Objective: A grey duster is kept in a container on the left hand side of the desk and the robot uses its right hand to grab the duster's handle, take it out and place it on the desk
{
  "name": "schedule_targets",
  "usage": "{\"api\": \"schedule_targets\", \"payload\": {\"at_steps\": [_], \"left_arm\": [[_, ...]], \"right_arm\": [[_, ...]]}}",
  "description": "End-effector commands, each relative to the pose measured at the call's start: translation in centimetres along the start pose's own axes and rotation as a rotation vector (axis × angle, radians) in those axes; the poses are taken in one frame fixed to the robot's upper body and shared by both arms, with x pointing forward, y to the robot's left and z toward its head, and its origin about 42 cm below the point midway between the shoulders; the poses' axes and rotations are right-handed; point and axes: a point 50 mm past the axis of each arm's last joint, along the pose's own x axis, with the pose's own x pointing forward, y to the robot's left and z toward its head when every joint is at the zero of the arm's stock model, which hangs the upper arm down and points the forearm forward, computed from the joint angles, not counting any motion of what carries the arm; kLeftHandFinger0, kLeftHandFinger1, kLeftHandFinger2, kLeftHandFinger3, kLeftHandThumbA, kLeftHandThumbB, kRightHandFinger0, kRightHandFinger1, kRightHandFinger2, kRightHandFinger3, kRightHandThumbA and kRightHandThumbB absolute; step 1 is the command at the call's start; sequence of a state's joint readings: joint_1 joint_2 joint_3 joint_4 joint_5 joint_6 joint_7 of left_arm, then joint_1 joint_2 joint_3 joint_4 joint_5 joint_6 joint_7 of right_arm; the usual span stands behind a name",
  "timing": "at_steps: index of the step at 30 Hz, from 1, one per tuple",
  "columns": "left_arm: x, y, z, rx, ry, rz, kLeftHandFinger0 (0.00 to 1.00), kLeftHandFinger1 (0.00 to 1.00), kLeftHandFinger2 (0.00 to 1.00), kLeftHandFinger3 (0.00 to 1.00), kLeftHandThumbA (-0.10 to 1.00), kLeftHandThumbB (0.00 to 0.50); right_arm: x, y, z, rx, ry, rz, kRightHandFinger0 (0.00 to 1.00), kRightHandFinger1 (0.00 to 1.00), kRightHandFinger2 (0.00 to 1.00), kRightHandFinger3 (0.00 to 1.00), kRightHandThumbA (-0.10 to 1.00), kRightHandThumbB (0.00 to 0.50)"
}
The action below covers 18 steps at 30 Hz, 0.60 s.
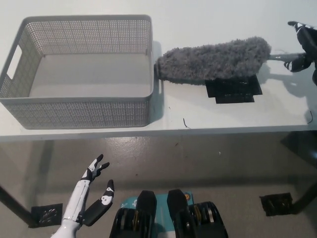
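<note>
Head view: my fluffy grey duster (213, 62) lies across the desk (223, 116), shaggy tip just beside the container (79, 97). Right hand (302, 47) at its handle (278, 56), grip unclear. Left hand (91, 198) low, fingers spread.

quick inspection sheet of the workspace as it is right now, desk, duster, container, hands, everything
surface: white desk, flat
job's things: grey duster is outside the container, stretched along the desk to its right, fluffy tip at the container's right rim; container holds nothing
clutter: black patch on the desk just in front of the duster; thin dark strand near the front edge
hands: left hand open, low in front of the desk; right hand at the duster's handle, grip unclear
cables: nothing seen
surroundings: grey floor, black foot pad
</note>
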<state>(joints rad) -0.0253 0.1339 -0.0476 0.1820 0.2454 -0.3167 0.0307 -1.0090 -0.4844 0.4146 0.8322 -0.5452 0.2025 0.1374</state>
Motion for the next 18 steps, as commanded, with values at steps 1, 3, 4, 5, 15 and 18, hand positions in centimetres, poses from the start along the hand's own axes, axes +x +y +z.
{"api": "schedule_targets", "payload": {"at_steps": [1,3,4,5,15,18], "left_arm": [[1.4,1.3,1.6,0.003,-0.071,0.014,1.0,0.94,0.89,1.0,0.36,0.121],[1.6,1.5,1.6,0.004,-0.072,0.015,0.98,0.93,0.88,1.0,0.31,0.123],[1.7,1.6,1.6,0.006,-0.069,0.016,0.98,0.93,0.88,1.0,0.3,0.124],[1.7,1.6,1.6,0.005,-0.068,0.016,0.97,0.93,0.88,1.0,0.29,0.126],[1.3,1.6,1.2,-0.003,-0.06,0.033,0.95,0.9,0.86,1.0,0.21,0.126],[1.2,1.6,1.1,-0.004,-0.06,0.033,0.96,0.9,0.86,1.0,0.2,0.121]], "right_arm": [[-10.8,-24.4,6.0,0.622,-0.781,0.575,1.0,1.0,1.0,1.0,0.83,0.5],[-11.4,-25.1,5.2,0.736,-0.894,0.592,1.0,1.0,1.0,1.0,1.0,0.5],[-11.7,-25.6,4.8,0.81,-0.962,0.598,1.0,1.0,1.0,1.0,1.0,0.5],[-11.9,-25.8,4.5,0.851,-0.996,0.596,1.0,1.0,1.0,1.0,1.0,0.5],[-15.6,-30.0,1.3,1.373,-1.427,0.307,1.0,1.0,1.0,1.0,1.0,0.5],[-17.8,-31.1,1.1,1.464,-1.502,0.18,1.0,1.0,1.0,1.0,1.0,0.5]]}}
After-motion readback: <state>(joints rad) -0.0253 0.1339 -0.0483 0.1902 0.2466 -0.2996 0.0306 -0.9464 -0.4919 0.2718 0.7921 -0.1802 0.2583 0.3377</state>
